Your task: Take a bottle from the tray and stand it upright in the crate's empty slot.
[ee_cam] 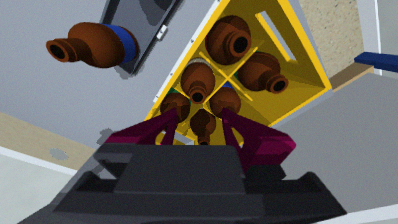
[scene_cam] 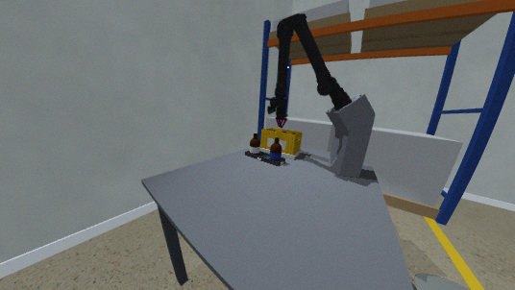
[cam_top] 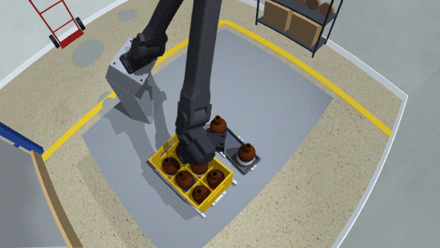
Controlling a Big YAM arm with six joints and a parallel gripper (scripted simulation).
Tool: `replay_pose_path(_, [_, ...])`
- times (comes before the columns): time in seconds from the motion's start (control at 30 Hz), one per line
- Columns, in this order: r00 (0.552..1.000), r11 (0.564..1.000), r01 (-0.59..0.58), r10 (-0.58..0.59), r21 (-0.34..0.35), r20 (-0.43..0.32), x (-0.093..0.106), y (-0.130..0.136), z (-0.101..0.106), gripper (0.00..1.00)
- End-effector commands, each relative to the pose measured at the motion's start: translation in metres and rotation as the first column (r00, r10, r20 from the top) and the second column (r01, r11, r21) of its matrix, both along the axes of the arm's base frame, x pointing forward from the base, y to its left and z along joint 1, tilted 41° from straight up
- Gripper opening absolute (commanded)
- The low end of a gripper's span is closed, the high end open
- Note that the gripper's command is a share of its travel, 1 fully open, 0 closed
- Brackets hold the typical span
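Note:
The yellow crate (cam_top: 219, 194) (scene_cam: 294, 144) (ee_cam: 306, 75) has a bottle in each slot that shows, in two rows. One brown bottle with a pale label (cam_top: 199, 169) (ee_cam: 198, 80) stands upright in the middle of the row nearer the tray. The dark tray (cam_top: 246, 169) (scene_cam: 265, 158) (ee_cam: 145, 30) holds a white-labelled bottle (cam_top: 246, 153) (scene_cam: 255, 145) and a blue-labelled bottle (cam_top: 217, 125) (scene_cam: 275, 151) (ee_cam: 97, 45), both upright. My gripper (scene_cam: 281, 126) (ee_cam: 199, 111) is open and empty, above the crate and clear of the bottle necks. In the top view the arm hides its fingers.
The arm's grey pedestal (cam_top: 133, 90) (scene_cam: 353, 139) stands on the table (cam_top: 263, 82) (scene_cam: 288, 216). The tray lies close beside the crate's long side. A blue and orange rack (scene_cam: 264, 82) and a shelf with boxes (cam_top: 304, 30) stand beyond the table.

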State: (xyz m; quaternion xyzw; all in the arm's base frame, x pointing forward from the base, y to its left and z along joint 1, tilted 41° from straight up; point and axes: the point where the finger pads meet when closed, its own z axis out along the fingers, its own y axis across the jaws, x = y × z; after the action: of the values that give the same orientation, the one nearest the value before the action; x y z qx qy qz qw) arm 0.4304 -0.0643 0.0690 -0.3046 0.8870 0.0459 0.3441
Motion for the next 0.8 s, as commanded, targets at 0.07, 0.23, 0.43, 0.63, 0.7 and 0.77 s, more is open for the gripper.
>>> replay_pose_path(0.07, [1.0,1.0,0.0,0.001,-0.015,0.016,-0.008,-0.009,0.016,0.61])
replay_pose_path(0.23, [1.0,1.0,0.0,0.0,-0.016,0.016,-0.012,-0.011,0.021,0.61])
replay_pose_path(0.43, [1.0,1.0,0.0,0.0,-0.016,0.017,-0.013,-0.012,0.023,0.61])
replay_pose_path(0.63, [1.0,1.0,-0.001,0.001,-0.017,0.017,-0.014,-0.012,0.024,0.61])
replay_pose_path(0.7, [1.0,1.0,-0.001,0.001,-0.017,0.017,-0.014,-0.012,0.024,0.0])
replay_pose_path(0.77, [1.0,1.0,-0.001,0.001,-0.017,0.017,-0.014,-0.012,0.024,0.0])
